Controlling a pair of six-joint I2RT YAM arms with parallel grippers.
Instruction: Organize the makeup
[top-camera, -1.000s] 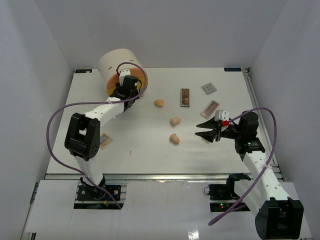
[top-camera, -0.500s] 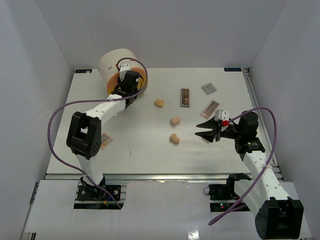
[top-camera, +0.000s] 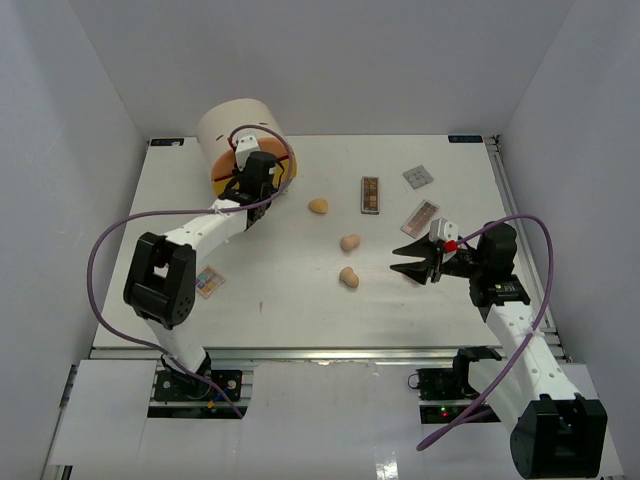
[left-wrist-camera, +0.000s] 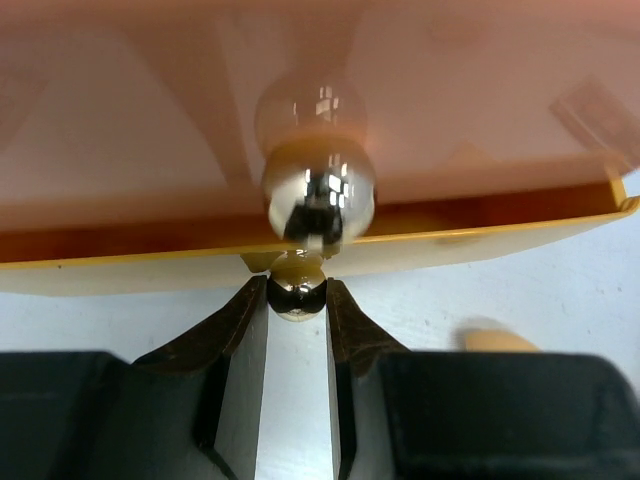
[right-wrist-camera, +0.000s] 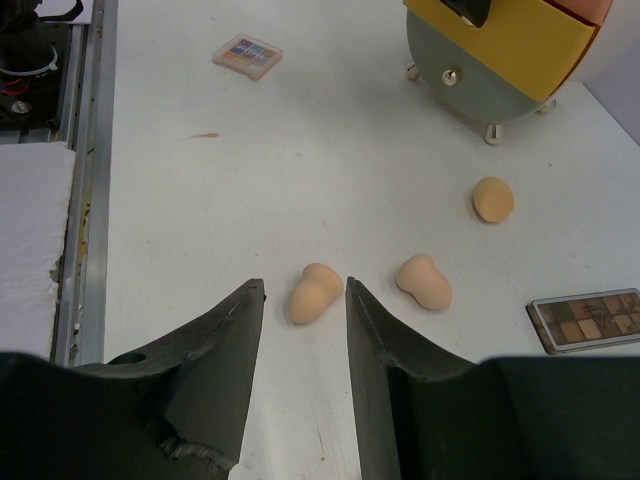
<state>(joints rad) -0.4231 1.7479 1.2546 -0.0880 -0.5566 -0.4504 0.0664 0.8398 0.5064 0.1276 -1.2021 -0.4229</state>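
Observation:
My left gripper (top-camera: 247, 185) is at the front of the round drawer unit (top-camera: 240, 130). In the left wrist view its fingers (left-wrist-camera: 243, 320) press on both sides of the chrome knob (left-wrist-camera: 297, 296) of the yellow drawer (left-wrist-camera: 450, 245). Three tan sponges (top-camera: 318, 206) (top-camera: 350, 242) (top-camera: 348, 278) lie mid-table. Brown (top-camera: 370, 195), pink (top-camera: 421, 216) and grey (top-camera: 417, 176) palettes lie at the back right. My right gripper (top-camera: 400, 258) hovers open, just right of the nearest sponge (right-wrist-camera: 316, 292), which lies on the table beyond its tips.
A small multicoloured palette (top-camera: 209, 281) lies by the left arm's elbow. The orange drawer's knob (left-wrist-camera: 318, 190) sits just above the gripped one. White walls enclose the table on three sides. The green drawer front (right-wrist-camera: 470, 85) faces the right wrist camera.
The left gripper has closed onto the yellow drawer's knob, and the left arm's elbow has shifted a little to the left. The right arm has not moved.

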